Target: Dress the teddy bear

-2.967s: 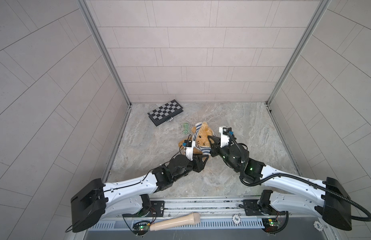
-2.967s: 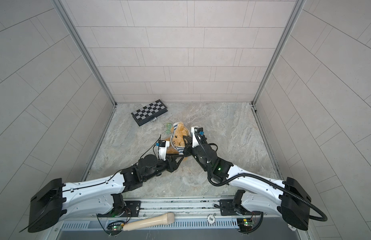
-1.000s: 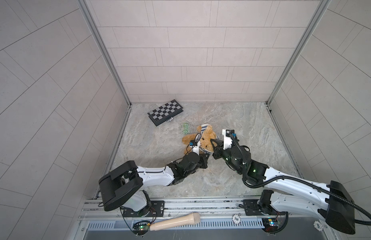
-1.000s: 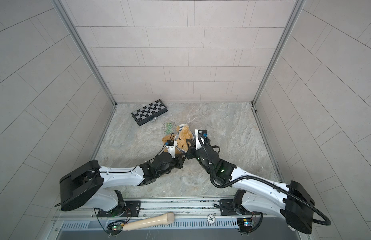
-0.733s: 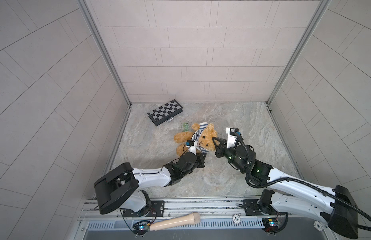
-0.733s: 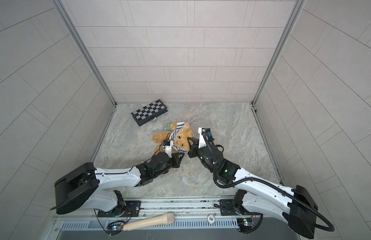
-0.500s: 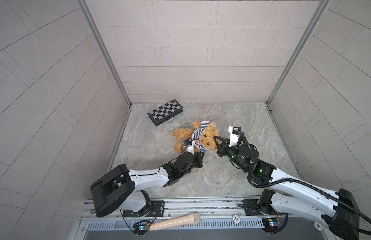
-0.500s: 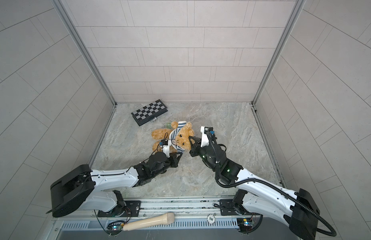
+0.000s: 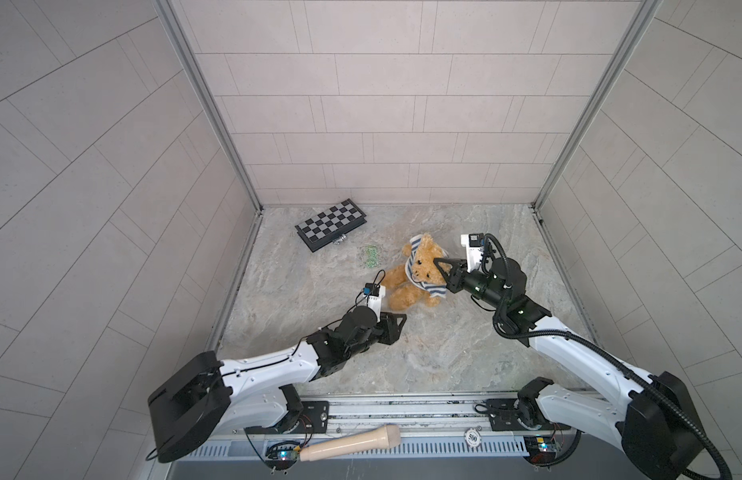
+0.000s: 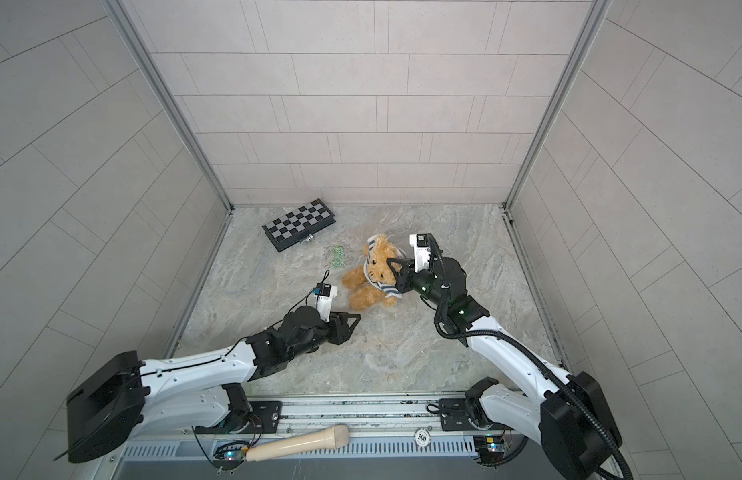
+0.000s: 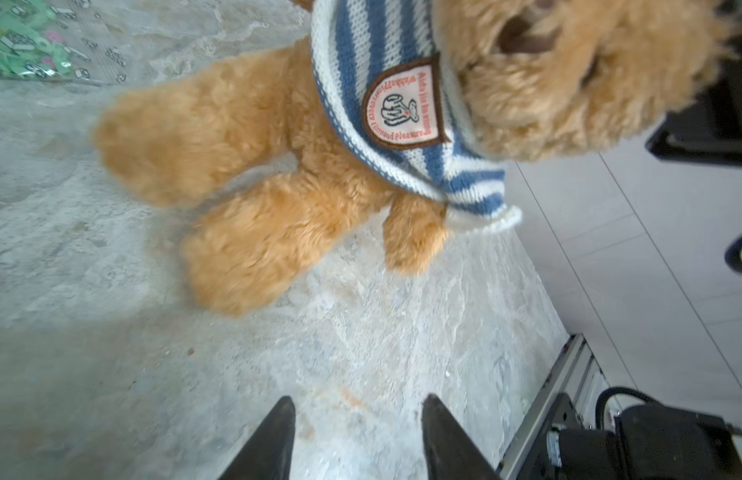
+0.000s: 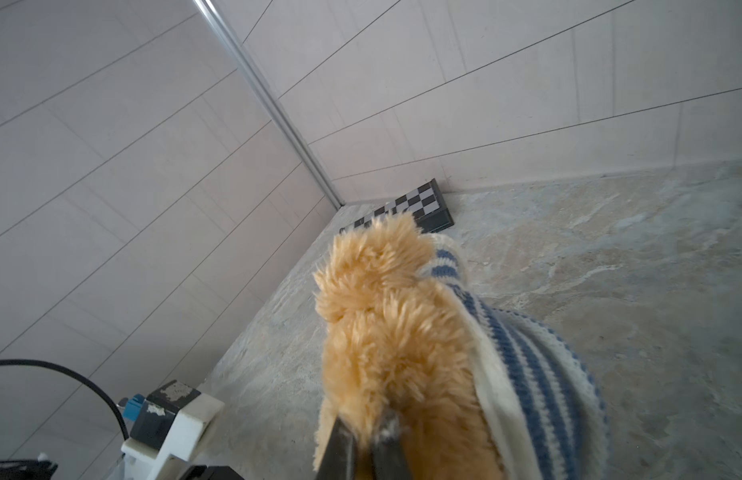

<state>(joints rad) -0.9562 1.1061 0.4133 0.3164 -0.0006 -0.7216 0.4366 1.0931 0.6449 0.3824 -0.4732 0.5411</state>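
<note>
the teddy bear (image 9: 404,289) is found mid-table, a striped sweater (image 9: 433,289) bunched round its neck. fur at its head (perhaps an ear) is pinched by the right gripper (image 12: 363,424) — the left gripper (image 11: 357,405) is held spread, empty, near its legs.

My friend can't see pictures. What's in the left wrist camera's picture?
A fluffy golden-brown teddy bear rests on the grey marbled table, a blue-and-white striped knitted sweater bunched round its neck. The left gripper stands open, its two black fingers not touching the bear.

Bare floor (image 9: 423,349) lies open before the teddy bear (image 9: 402,291); a green packet (image 9: 371,255) lies off to the left.
</note>
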